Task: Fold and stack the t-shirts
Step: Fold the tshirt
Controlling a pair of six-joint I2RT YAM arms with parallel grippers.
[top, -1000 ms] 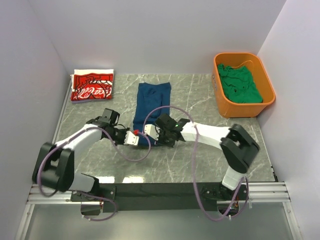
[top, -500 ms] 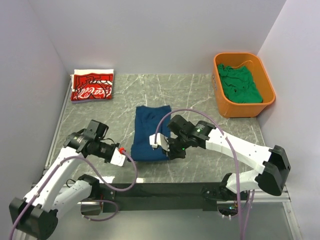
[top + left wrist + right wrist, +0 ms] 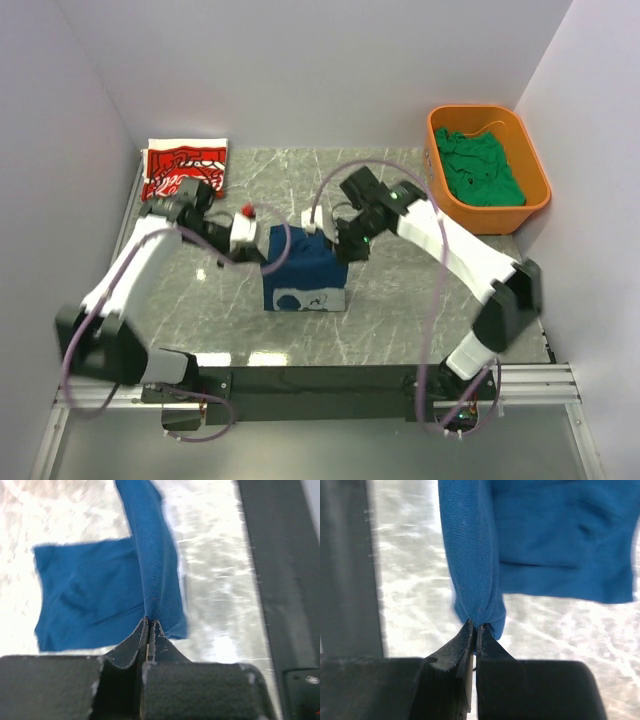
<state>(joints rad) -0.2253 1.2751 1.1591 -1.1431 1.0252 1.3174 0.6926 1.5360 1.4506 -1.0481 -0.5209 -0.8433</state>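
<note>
The navy blue t-shirt (image 3: 305,268) hangs between my two grippers above the table's middle, its lower end with white print resting on the table. My left gripper (image 3: 268,244) is shut on the shirt's left upper corner (image 3: 155,575). My right gripper (image 3: 330,240) is shut on its right upper corner (image 3: 472,565). The red t-shirt with white lettering (image 3: 183,170) lies folded at the back left. The green t-shirt (image 3: 483,168) lies crumpled in the orange tub (image 3: 447,205) at the back right.
White walls close in the left, back and right. The marble table (image 3: 400,300) ends at a black rail (image 3: 330,380) along the near edge, by the arm bases.
Both grippers have lifted the navy shirt's near edge and carried it up and toward the back. The shirt was flat before; it now hangs between them with the printed side showing.
</note>
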